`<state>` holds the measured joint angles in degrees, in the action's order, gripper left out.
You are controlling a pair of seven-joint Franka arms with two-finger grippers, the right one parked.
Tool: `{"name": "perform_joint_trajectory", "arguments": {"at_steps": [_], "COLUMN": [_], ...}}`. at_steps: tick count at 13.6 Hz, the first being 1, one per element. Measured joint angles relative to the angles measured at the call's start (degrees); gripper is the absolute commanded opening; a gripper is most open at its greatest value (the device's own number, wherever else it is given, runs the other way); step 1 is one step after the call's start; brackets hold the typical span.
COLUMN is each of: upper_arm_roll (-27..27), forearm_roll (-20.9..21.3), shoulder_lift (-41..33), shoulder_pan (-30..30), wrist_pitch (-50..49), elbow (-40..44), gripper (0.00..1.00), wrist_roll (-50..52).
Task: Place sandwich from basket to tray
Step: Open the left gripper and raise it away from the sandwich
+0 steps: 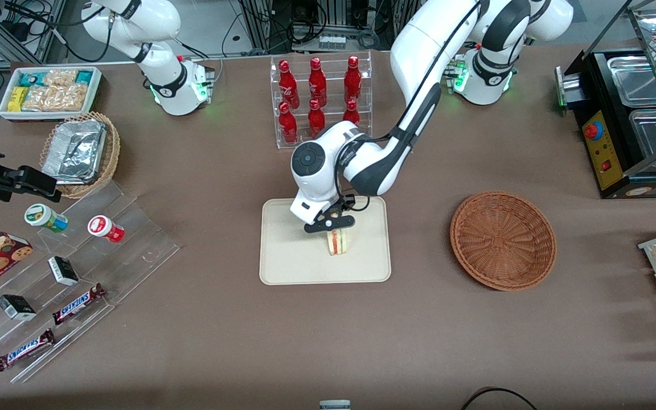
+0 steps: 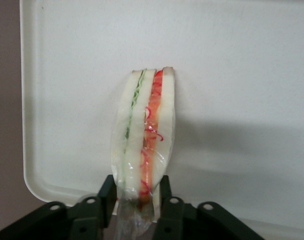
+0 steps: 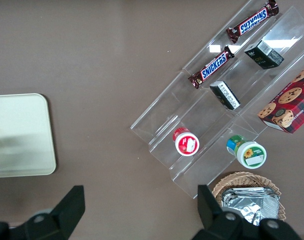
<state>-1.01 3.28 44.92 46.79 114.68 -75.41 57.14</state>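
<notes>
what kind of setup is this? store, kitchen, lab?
Likely a lab mock-up of a snack counter: a bottle rack, tiered Snickers bars and a food warmer on one table. The gripper holds the sandwich over the tray.

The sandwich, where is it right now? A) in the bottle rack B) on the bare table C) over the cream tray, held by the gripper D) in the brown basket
C: the gripper is shut on the sandwich above the tray, and the basket holds nothing.
</notes>
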Motion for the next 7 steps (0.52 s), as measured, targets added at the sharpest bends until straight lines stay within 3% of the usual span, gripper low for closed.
{"name": "perform_joint_trajectory", "arguments": {"at_steps": [4,7], "upper_arm_roll": [0.97,1.26], "forearm_roll": [0.00,0.00], "shoulder_lift": [-6.00,-14.67], "shoulder_pan": [-1.95,-8.27], "wrist_pitch": [-10.22,-19.30], "elbow": [2.25,2.53], "gripper": [0.99,0.99], "wrist_roll": [0.13,-0.39]}}
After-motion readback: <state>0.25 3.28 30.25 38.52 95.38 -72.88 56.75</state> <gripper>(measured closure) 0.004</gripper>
